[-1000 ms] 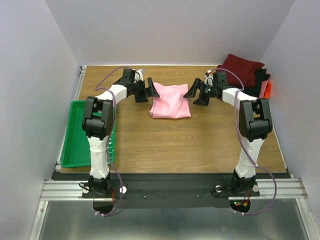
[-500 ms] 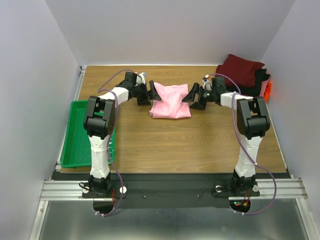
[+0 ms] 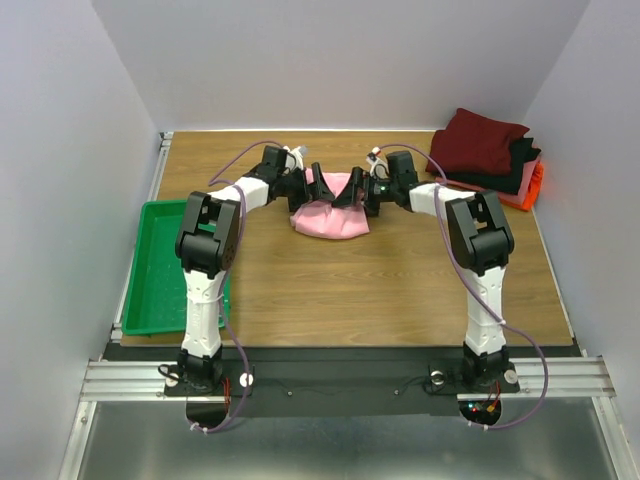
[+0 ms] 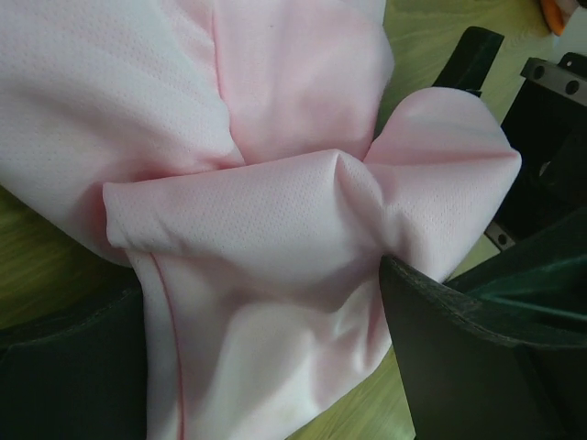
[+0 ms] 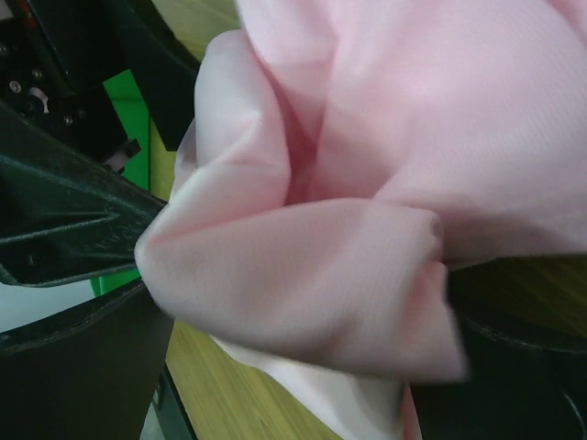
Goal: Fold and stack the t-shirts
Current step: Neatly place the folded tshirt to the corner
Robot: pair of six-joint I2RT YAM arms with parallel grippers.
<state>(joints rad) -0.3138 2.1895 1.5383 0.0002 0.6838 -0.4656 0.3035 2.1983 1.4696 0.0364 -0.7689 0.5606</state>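
Observation:
The light pink t-shirt [image 3: 330, 216] lies bunched on the wooden table at back centre. My left gripper [image 3: 318, 184] is pressed into its left side and my right gripper [image 3: 360, 190] into its right side, nearly meeting. In the left wrist view the pink cloth [image 4: 275, 211] is heaped between my left gripper's [image 4: 257, 280] wide-apart jaws. In the right wrist view a fat fold of pink cloth [image 5: 303, 266] fills the gap of my right gripper [image 5: 303, 298]; its jaws also stand wide. A folded stack at back right has a dark red shirt [image 3: 485, 140] over a black one [image 3: 512, 172] and an orange-red one [image 3: 537, 186].
A green plastic tray [image 3: 150, 275] sits at the table's left edge; it also shows in the right wrist view [image 5: 128, 119]. White walls close off the left, back and right sides. The stack sits close behind my right arm.
Both grippers moved inward from the shirt's left and right edges toward each other, pushing the flat pink shirt into a narrower bunched heap.

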